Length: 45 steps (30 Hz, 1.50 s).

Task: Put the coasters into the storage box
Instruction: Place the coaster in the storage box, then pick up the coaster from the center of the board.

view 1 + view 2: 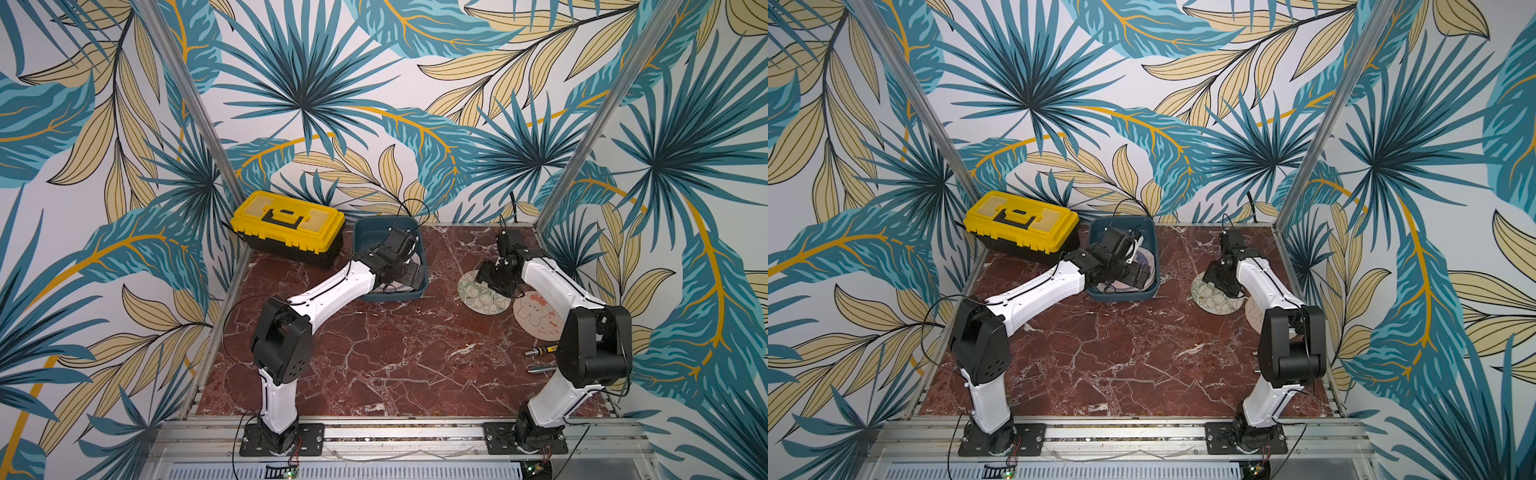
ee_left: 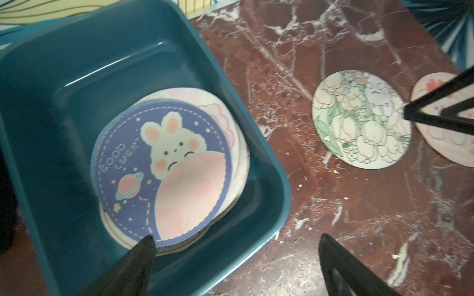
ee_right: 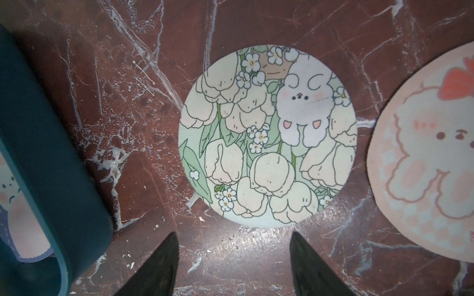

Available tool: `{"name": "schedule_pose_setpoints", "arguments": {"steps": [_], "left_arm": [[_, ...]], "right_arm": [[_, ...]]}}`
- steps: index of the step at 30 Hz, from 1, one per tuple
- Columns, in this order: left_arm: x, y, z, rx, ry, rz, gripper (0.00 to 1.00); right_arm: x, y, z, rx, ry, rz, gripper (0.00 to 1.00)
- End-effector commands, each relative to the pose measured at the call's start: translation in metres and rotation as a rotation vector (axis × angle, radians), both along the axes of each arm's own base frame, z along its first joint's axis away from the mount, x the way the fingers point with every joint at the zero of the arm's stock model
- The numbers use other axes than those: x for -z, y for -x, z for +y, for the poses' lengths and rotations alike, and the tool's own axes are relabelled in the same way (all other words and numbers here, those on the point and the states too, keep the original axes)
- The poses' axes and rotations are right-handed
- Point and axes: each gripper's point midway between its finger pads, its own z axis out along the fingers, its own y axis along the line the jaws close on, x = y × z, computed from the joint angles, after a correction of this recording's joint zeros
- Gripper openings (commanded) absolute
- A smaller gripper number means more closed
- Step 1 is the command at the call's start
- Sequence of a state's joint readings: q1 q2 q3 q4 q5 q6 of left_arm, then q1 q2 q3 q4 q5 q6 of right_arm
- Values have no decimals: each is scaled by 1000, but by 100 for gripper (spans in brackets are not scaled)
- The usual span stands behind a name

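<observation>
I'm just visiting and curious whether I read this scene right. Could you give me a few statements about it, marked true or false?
1. The blue bunny coaster lies in the box. True.
2. The left gripper holds a coaster. False: it is open and empty.
3. Two coasters lie on the table. True: the flower coaster and the pink coaster.
4. The yellow toolbox is open. False: its lid is shut.

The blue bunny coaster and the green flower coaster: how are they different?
The blue bunny coaster lies inside the storage box; the green flower coaster lies on the marble table. The blue bunny coaster shows a planet and "GOOD LUCK"; the green flower coaster shows pale tulips. Both are flat, round and show a bunny.
</observation>
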<state>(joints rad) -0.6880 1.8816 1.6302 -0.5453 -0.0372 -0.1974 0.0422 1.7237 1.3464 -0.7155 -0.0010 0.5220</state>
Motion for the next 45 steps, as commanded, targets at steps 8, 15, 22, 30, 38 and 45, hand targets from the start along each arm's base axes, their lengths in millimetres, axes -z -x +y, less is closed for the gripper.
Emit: {"name": "schedule_pose_setpoints", "arguments": {"steps": [8, 15, 22, 30, 38, 45], "left_arm": [[0, 43, -87, 287, 89, -52, 100], [21, 58, -115, 349, 108, -4, 100], [41, 63, -132, 378, 121, 42, 99], [62, 59, -137, 368, 107, 73, 99], [64, 60, -137, 370, 102, 74, 100], [63, 62, -136, 379, 101, 72, 100]], "right_arm": [[17, 6, -3, -10, 32, 46, 69], [26, 5, -13, -2, 80, 79, 69], [37, 5, -24, 19, 102, 115, 69], [47, 6, -44, 60, 109, 142, 70], [61, 1, -60, 97, 85, 170, 78], [77, 3, -64, 120, 58, 204, 82]]}}
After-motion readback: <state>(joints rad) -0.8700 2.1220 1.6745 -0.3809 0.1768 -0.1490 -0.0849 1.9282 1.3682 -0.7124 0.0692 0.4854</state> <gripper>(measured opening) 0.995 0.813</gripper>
